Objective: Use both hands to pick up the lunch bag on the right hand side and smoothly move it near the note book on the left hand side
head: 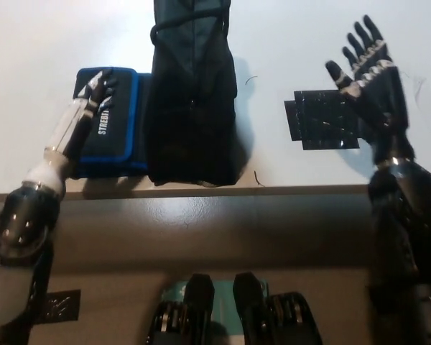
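The dark lunch bag (192, 93) stands upright on the white table (29, 57), its strap looped at the top. Directly to its left lies the blue-edged black notebook (109, 126), touching the bag's side. My left hand (93, 90) hovers over the notebook's left part, apart from the bag; whether its fingers are spread is unclear. My black right hand (366, 68) is off to the right of the bag, open with fingers spread, above the black tape patch (322, 118).
The table's front edge (215, 190) runs across the middle of the picture. A thin wire or thread (416, 83) lies at the far right of the table.
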{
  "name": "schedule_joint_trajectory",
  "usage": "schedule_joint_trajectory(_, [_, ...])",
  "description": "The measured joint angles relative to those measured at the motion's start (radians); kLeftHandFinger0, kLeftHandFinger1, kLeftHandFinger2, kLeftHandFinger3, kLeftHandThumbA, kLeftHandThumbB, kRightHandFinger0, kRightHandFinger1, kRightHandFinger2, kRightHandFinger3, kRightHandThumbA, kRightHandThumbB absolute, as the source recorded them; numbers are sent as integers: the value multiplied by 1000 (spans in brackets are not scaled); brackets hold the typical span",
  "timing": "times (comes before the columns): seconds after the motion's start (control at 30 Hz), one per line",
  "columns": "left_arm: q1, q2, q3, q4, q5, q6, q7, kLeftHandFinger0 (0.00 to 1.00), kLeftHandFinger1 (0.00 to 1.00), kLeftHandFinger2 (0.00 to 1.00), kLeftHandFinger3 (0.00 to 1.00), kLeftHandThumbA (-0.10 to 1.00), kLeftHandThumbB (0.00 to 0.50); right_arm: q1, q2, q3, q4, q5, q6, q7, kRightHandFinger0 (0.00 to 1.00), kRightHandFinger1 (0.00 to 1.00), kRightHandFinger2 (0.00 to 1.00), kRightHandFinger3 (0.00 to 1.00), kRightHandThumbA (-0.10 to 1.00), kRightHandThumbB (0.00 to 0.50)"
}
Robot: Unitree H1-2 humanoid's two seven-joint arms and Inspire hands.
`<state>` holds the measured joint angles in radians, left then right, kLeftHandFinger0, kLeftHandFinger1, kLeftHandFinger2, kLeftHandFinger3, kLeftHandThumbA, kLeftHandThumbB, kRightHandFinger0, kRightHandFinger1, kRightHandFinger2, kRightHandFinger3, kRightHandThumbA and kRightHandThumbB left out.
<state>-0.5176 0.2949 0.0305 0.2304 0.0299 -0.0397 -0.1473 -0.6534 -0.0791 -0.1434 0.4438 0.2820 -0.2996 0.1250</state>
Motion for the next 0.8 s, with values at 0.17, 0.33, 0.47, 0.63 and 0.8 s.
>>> schedule_joint_trajectory(0.17, [119,1,29,-103,-17,0,-7,1000,1000,1000,1000,1000,261,113,-27,3,-144,0,21,3,1000,1000,1000,1000,1000,272])
schedule_joint_trajectory(0.33, [246,8,53,-199,-30,-7,-17,1000,1000,1000,1000,1000,243,254,-46,21,-285,-2,47,11,1000,1000,1000,1000,1000,275])
schedule_joint_trajectory(0.47, [332,25,75,-258,-44,-44,-22,1000,1000,1000,1000,1000,171,355,-60,56,-386,-13,60,24,1000,1000,1000,1000,1000,252])
schedule_joint_trajectory(0.63, [426,49,97,-288,-63,-100,-33,1000,1000,1000,1000,1000,142,468,-79,103,-435,-43,69,38,1000,1000,1000,1000,1000,243])
schedule_joint_trajectory(0.8, [457,51,97,-283,-64,-150,-38,1000,1000,1000,1000,1000,172,527,-82,136,-427,-67,68,54,1000,1000,1000,1000,1000,236])
